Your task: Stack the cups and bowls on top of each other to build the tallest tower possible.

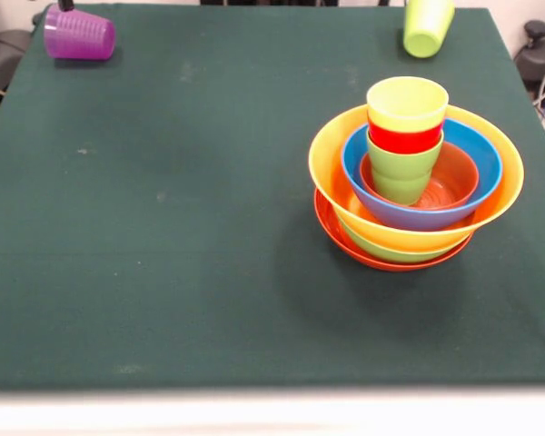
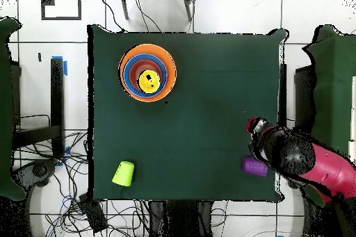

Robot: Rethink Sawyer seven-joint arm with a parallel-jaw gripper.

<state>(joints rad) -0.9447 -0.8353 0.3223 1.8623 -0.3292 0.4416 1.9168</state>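
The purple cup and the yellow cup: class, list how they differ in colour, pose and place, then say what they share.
Colour: the purple cup is violet, the yellow cup pale yellow.
Pose: the purple cup lies on its side; the yellow cup stands upright, mouth up.
Place: the purple cup rests on the table near a far corner; the yellow cup tops the tower, nested in the red cup.
Shared: both are small tapered tumblers.
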